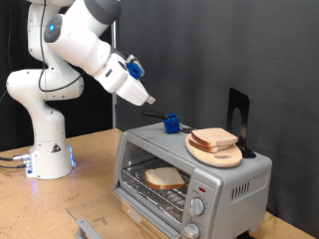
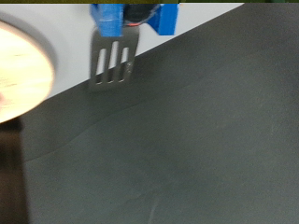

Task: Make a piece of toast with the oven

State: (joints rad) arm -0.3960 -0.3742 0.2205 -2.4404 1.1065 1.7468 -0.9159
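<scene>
Mounted on the white Franka arm, the gripper (image 1: 140, 93) is held in the air above and behind the small silver countertop toaster oven (image 1: 189, 179), clear of its top. Its fingers are open and empty, and a slotted grey metal spatula (image 2: 112, 61) is lying on the oven's roof; in the wrist view the blue holder is seen clamped just above the blade, while in the exterior view only a blue block (image 1: 171, 124) is made out past the fingertips over the oven's rear edge, and it is probably part of the same tool, though that view is too coarse to settle it. The spatula is presumably kept there so that bread can be slid and lifted without being pinched.

Below the gripper and towards the oven's front, the door is seen dropped open, and a flat, pale slice of bread with a light-brown crust, the piece of toast (image 1: 164, 178), is lying on the wire rack inside, well apart from the gripper. Loading therefore appears to be done.

On the oven's roof, beyond the spatula, a round wooden plate (image 1: 215, 155) is set with two further slices (image 1: 214, 138) resting on it, kept within easy reach. An upright black stand (image 1: 238, 119) is placed just behind the plate.
</scene>
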